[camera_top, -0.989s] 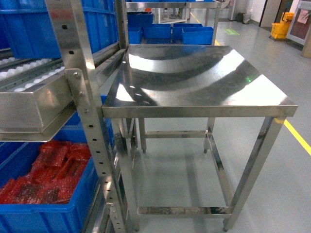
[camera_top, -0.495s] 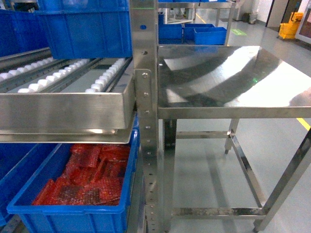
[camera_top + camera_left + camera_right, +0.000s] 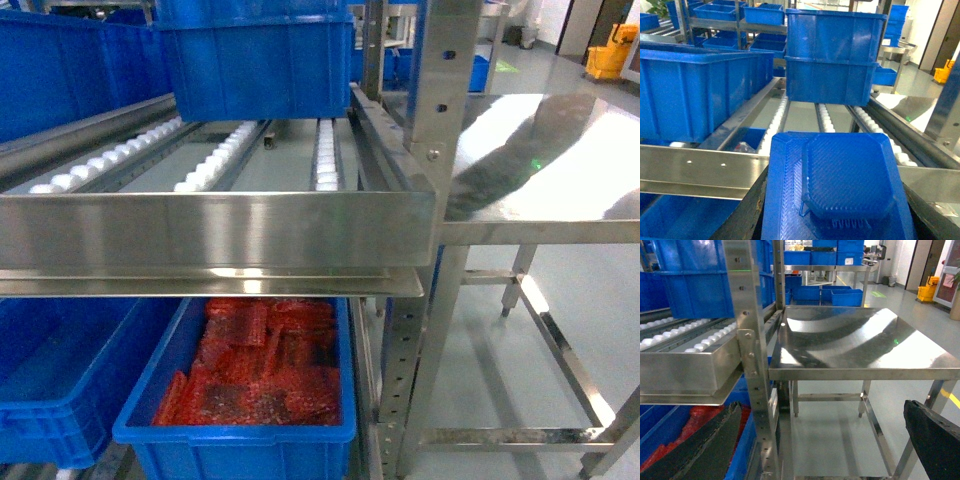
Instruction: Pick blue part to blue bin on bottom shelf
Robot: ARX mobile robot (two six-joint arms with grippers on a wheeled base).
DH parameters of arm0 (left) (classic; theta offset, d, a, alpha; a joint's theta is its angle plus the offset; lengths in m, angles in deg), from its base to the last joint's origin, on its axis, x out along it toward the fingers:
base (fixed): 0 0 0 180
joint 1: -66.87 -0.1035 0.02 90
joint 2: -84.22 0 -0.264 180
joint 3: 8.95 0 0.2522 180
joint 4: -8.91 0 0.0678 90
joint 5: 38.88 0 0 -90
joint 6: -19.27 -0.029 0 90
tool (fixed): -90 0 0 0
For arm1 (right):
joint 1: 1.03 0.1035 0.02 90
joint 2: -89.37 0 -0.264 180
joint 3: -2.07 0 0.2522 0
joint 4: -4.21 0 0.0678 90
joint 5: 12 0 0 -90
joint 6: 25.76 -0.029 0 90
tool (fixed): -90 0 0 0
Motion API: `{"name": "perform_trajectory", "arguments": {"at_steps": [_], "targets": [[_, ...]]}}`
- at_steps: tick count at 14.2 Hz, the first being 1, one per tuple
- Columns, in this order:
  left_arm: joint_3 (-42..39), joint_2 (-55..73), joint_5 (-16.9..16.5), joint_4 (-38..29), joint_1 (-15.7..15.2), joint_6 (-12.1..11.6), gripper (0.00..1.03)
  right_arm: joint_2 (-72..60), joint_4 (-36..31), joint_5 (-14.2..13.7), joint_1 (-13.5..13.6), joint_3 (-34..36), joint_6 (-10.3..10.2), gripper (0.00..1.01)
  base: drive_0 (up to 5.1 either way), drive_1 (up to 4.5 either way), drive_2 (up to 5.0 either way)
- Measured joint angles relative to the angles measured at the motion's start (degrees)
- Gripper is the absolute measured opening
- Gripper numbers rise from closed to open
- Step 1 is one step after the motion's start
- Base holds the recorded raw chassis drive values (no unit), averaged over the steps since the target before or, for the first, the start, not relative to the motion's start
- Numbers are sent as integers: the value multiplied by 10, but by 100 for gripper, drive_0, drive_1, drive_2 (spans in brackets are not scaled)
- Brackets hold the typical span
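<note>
**Carrying the blue part down to the low bin**

The blue part (image 3: 840, 192) sits close under the left wrist camera, pinched in the left end effector, whose dark fingers (image 3: 757, 210) show at its sides. To do this step well, the robot should keep the part level, go under the roller shelf (image 3: 215, 228), and aim for the empty blue bin (image 3: 60, 370), not the bin of red parts (image 3: 250, 365).

The bottom shelf itself is mostly hidden. The right end effector (image 3: 815, 450) is spread wide and holds nothing. The head view shows no arm.
</note>
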Motion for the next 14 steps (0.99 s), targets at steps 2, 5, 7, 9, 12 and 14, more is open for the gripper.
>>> {"name": "perform_trajectory", "arguments": {"at_steps": [2,5,7,9,12,14], "targets": [[0,0,-1,0,0,0,44,0,0,0,0,0,0,98,-507,234,234],[0,0,0,-1,0,0,44,0,0,0,0,0,0,98,-506,235,235],[0,0,0,0,0,0,44,0,1,0,0,0,0,98,-509,232,232],[0,0,1,0,0,0,44,0,-1,0,0,0,0,98,-509,232,232],[0,0,-1,-2,0,0,44,0,-1,0,0,0,0,98,-509,232,232],[0,0,-1,-1,0,0,44,0,-1,0,0,0,0,98,-509,232,232]]}}
